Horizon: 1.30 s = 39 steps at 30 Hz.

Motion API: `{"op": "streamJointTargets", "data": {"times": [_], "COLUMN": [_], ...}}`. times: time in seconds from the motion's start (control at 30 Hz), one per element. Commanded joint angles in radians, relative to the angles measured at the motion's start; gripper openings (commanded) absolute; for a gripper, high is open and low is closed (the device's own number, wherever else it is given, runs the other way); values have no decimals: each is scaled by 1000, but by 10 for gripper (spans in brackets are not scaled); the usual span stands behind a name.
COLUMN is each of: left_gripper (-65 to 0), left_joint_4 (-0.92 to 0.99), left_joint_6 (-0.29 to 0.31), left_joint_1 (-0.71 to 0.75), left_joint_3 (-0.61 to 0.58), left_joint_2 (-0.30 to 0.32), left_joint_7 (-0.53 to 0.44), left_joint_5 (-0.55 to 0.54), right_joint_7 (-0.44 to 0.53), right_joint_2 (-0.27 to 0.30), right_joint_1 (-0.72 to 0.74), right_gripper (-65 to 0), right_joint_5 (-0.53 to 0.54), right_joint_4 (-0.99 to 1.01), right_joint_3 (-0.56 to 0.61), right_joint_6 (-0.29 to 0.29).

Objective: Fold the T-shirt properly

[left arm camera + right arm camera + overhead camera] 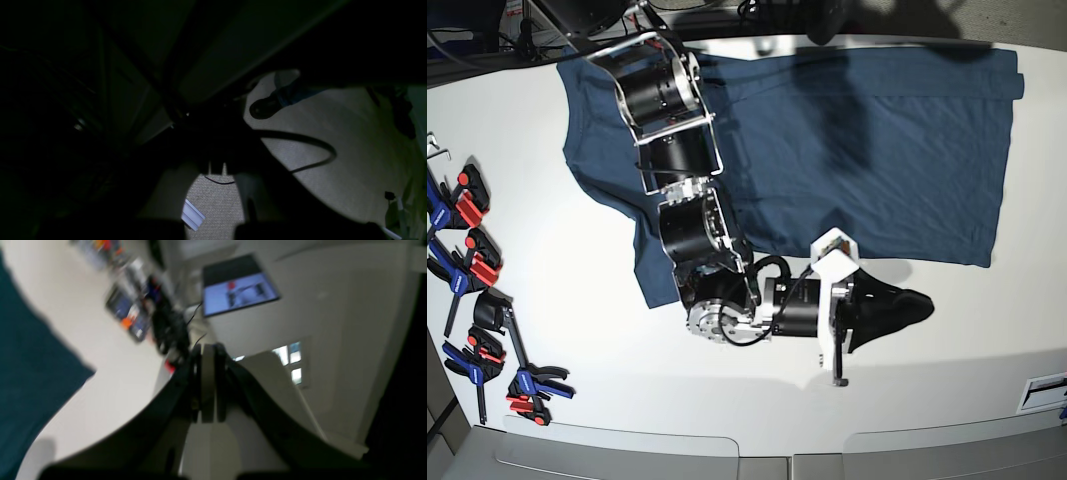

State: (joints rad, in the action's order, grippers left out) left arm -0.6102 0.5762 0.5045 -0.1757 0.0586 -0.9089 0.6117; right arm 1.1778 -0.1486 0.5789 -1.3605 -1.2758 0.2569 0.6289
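The large plain navy-blue cotton T-shirt [847, 140] lies spread flat across the white table [627, 400], its far edge folded over in a strip. The right gripper [922, 306] hovers beside its hem, jaws closed and empty (left gripper out of sight, closed). Next: open, grasp an edge

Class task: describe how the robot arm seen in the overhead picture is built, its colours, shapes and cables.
The arm is a chain of black cylindrical joints held in silver metal brackets. A black cable loops near the wrist, where a small white block sits. The right gripper has smooth, curved black fingers. In the right wrist view, pale pads line them.
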Motion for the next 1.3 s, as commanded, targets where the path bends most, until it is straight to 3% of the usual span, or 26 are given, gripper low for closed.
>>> {"op": "streamJointTargets", "data": {"times": [0.0,0.77,1.27], "left_gripper": [-650,-650,-650], "left_joint_4": [-11,-11,-11], "left_joint_6": [37,37,37], "left_joint_1": [8,8,8], "left_joint_3": [-8,-8,-8], "left_joint_2": [-23,-23,-23], "left_joint_7": [-118,-118,-118], "left_joint_5": [-6,-6,-6], "right_joint_7": [10,10,10], "right_joint_2": [-8,-8,-8], "right_joint_1": [33,33,34], "right_gripper": [-650,-650,-650], "right_joint_5": [46,641,1181], "right_joint_4": [-17,-17,-17], "right_joint_3": [-5,-4,-2], "right_joint_6": [-8,-8,-8]}}
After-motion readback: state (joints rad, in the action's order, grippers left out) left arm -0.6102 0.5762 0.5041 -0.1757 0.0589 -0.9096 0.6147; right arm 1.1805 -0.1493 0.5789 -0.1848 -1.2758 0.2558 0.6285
